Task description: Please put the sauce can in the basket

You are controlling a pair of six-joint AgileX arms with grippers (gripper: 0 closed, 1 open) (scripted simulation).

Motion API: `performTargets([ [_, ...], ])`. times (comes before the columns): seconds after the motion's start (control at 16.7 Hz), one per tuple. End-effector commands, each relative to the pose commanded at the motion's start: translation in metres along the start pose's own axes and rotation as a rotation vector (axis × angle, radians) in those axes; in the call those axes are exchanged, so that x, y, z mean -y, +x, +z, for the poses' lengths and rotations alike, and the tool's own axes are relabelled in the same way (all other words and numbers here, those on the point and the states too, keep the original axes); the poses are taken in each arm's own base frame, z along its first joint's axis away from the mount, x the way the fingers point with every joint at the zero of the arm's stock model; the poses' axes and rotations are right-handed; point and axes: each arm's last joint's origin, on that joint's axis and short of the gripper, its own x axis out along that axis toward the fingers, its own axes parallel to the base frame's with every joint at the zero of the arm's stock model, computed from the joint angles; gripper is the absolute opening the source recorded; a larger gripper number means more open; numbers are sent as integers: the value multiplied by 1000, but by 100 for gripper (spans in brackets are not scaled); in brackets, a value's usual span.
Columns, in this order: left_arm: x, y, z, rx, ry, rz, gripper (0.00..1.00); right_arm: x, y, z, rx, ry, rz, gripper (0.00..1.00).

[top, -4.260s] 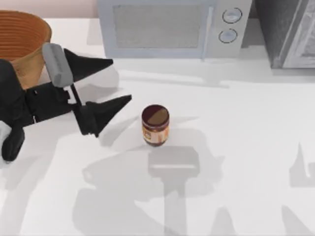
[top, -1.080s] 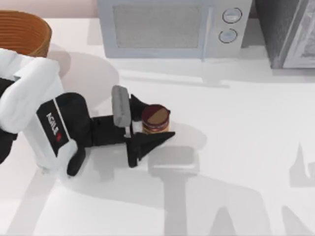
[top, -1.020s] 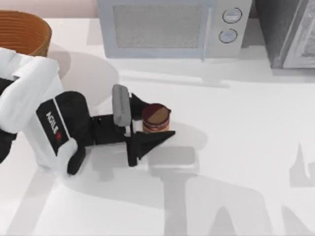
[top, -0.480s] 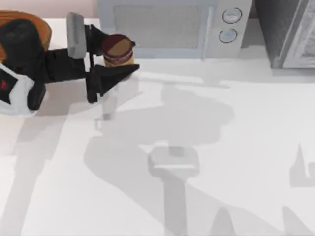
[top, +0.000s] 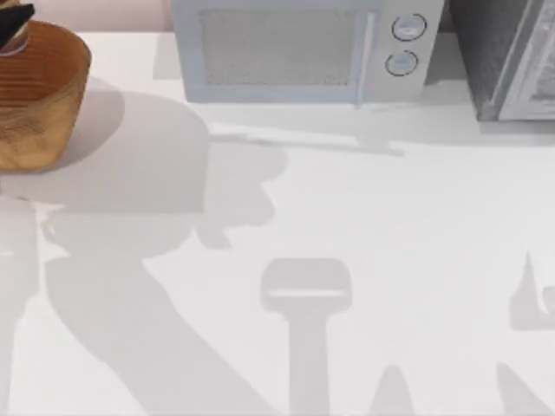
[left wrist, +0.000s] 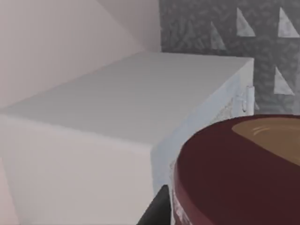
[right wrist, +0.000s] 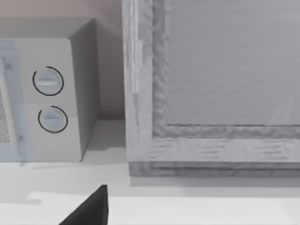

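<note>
sitting at the table's ten o'clock corner in the top view, the basket (top: 39, 95) shows its ribbed wicker wall and rim, with a dark tip of the left gripper (top: 12, 26) poking in at the frame's upper left edge, above the basket's rim. the left wrist view is close on the sauce can (left wrist: 243, 173), whose dark maroon-and-tan top sits right up against the camera, and a black finger (left wrist: 157, 211) of the left gripper lies against the can's side, so the left gripper is clamped around the can and holds it up in the air. behind the can in that view stands the microwave (top: 303, 52), seen from above its white top. in the top view the microwave sits at twelve o'clock on the table (top: 364, 260), its two round dials (top: 406, 43) on its right side, and a grey speckled cabinet (top: 507, 56) stands at two o'clock. the right wrist view looks at the dials and the cabinet's front, with one black finger (right wrist: 91, 208) of the right gripper near the lower edge; whether that gripper is clenched or released cannot be told.
</note>
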Motion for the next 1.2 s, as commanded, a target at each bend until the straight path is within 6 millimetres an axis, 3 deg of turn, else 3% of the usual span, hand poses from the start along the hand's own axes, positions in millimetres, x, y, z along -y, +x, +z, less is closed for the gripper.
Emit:
performTargets([
  [0.18, -17, -66, 14, -11, -43, 162, 0, 0, 0, 0, 0, 0, 0, 100],
  [0.36, -21, -97, 21, -14, -68, 243, 0, 0, 0, 0, 0, 0, 0, 100],
  [0.84, -25, -88, 17, -16, -58, 257, 0, 0, 0, 0, 0, 0, 0, 100],
  [1.2, -34, -40, -3, -14, -70, 244, 0, 0, 0, 0, 0, 0, 0, 100],
])
